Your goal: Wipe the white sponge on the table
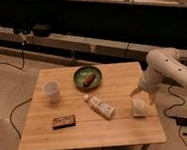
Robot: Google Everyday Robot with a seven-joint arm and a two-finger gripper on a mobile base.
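Table (93, 132) of light wooden planks fills the centre of the frame, its seams running left to right. The white sponge (138, 107) lies flat on the right part of the top, near the right edge. The gripper (144, 95) hangs just above the sponge's upper right side, at the end of a white arm (162, 66) that bends in from the right edge of the frame. Its two fingers stand spread apart, pointing down toward the tabletop, and pinch nothing; whether a fingertip touches the sponge I cannot tell. Left of the sponge, near the centre of the table, a white tube (101, 107) lies slantwise. A green plate (77, 75) carrying a brown piece of food (89, 79) sits toward the upper edge of the top. A white cup (51, 91) stands at the left, and a small dark flat box (64, 122) lies in the lower left. Dark cables (15, 110) trail over the floor at the left.
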